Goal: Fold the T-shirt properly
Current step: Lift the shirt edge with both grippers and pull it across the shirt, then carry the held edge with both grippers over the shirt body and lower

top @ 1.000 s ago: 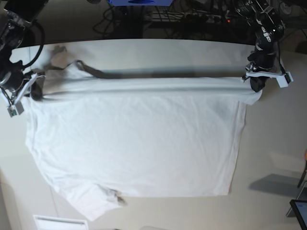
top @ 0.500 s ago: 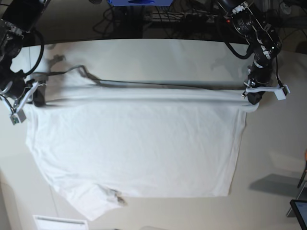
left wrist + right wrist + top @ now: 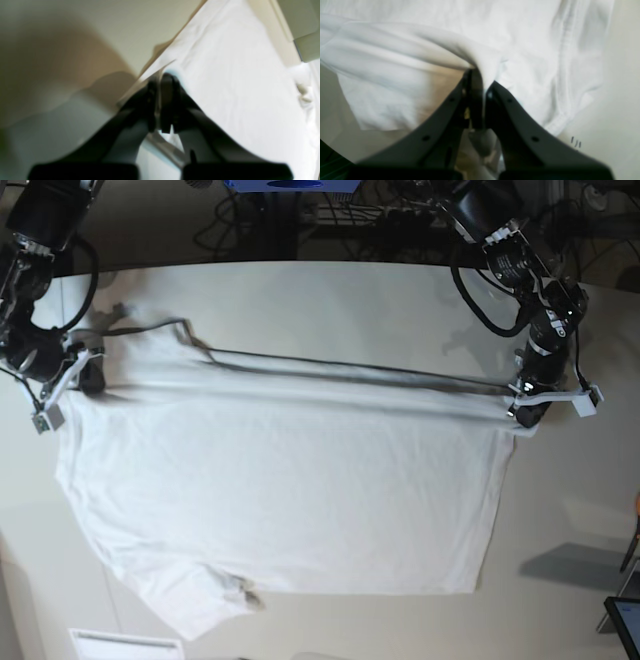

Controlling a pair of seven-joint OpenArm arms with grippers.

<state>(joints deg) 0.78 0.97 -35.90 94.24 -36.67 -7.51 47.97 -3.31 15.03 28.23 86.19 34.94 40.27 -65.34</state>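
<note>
Item: one white T-shirt [image 3: 290, 490], spread over the pale table [image 3: 330, 295], its far edge lifted and strung taut between my two claws, the rest lying flat nearer the camera. My left claw [image 3: 160, 82] is pressed together on the hem corner; my right claw [image 3: 476, 75] likewise pinches a bunched fold of cloth, a sleeve draping just beyond its tips.
</note>
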